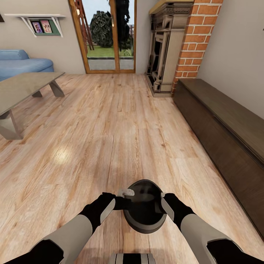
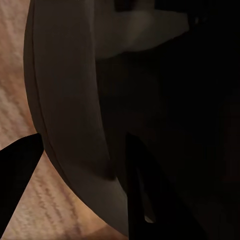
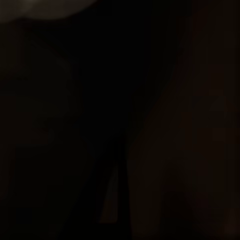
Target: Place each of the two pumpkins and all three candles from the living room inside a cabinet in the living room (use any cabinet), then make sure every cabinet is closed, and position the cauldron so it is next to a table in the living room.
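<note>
Cauldron sits clamped between both grippers: left gripper pinches its rim, right gripper grips the opposite rim.

Both forearms are pale grey with black upper sections; wrists are black. Grey-white panels mark each wrist.
</note>
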Motion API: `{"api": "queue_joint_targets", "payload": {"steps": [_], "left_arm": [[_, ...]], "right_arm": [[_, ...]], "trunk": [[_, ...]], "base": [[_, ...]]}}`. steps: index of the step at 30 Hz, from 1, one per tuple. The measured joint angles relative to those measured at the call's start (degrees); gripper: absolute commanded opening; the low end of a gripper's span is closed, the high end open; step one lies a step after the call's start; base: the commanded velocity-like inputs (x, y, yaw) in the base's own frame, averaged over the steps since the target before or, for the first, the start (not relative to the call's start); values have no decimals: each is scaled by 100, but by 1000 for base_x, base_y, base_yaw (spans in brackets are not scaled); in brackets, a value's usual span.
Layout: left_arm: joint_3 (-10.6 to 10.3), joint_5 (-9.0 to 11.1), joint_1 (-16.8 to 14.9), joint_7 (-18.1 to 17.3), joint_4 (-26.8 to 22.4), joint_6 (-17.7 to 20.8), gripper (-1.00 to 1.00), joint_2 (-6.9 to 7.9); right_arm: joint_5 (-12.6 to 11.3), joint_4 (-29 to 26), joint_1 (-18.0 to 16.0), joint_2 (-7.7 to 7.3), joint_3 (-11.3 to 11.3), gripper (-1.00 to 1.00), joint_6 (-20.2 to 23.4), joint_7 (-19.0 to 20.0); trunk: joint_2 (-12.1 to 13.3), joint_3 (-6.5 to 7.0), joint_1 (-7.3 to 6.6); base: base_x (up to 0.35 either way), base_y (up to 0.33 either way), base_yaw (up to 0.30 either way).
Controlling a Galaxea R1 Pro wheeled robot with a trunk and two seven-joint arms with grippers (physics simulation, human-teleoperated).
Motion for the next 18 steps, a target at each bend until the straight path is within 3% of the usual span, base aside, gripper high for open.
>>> {"api": "queue_joint_targets", "payload": {"steps": [18], "left_arm": [[4,-2,3,1,-3,-1,-100,0]], "right_arm": [[8,0,0,1,-1,-100,1,2]], "trunk": [[0,0,0]], "base": [[0,0,0]]}}
